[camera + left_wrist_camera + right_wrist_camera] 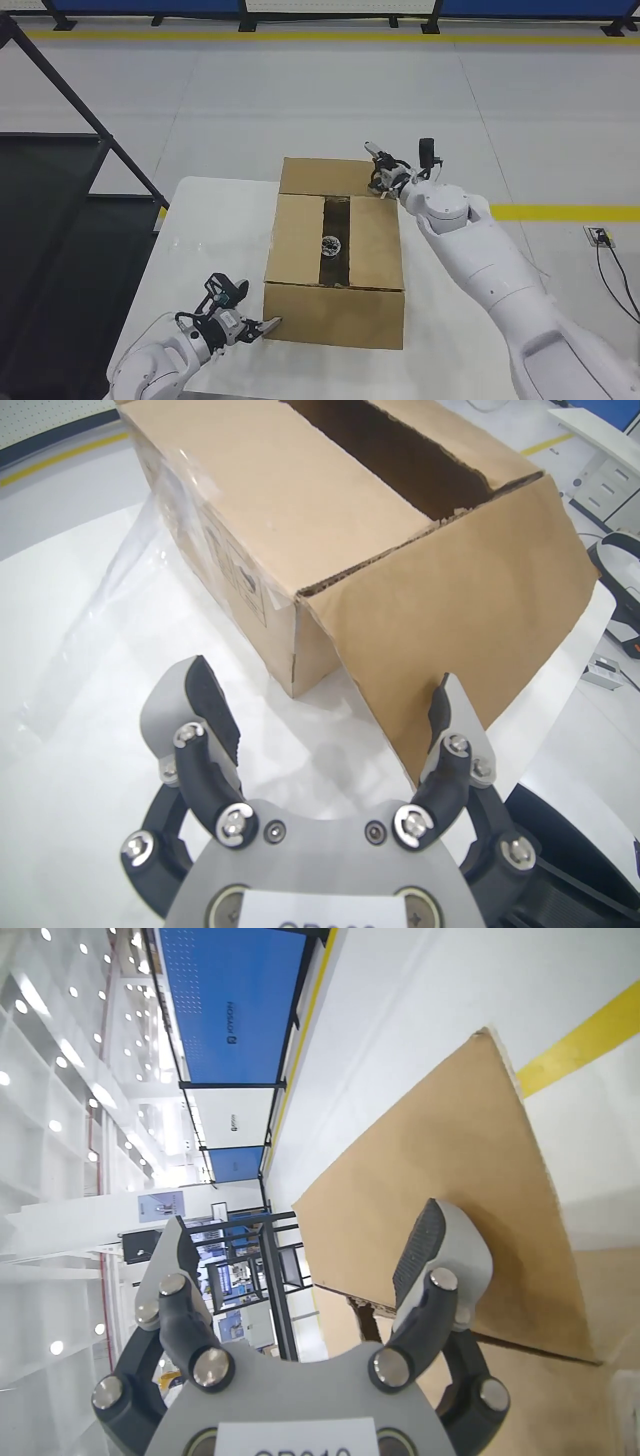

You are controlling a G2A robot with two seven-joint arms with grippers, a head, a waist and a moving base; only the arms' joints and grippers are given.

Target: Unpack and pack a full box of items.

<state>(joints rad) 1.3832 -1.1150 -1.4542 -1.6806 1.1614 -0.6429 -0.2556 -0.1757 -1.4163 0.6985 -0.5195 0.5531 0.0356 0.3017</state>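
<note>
— How far along is it?
— Barely starting. The box (335, 255) is sitting on the table (210, 250), its long flaps (378, 240) lying nearly shut, and nothing is lying out yet.
— Grippers?
— Both are gaping empty: the left gripper (322, 672) is waiting at the near flap (450, 600), the right gripper (304, 1215) at the far flap (440, 1168).

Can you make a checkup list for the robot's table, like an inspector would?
Surface: white table, smooth and bare around the box.
Job's things: cardboard box, top flaps parted with a dark gap; near end flap hangs down, far end flap is folded outward; round item shows in the gap.
Clutter: clear plastic film beside the box.
Grippers: left gripper open, by the near end flap's corner; right gripper open, at the far end flap.
Cables: cable on the floor by a socket.
Surroundings: yellow line, black frame, blue panels.
</note>
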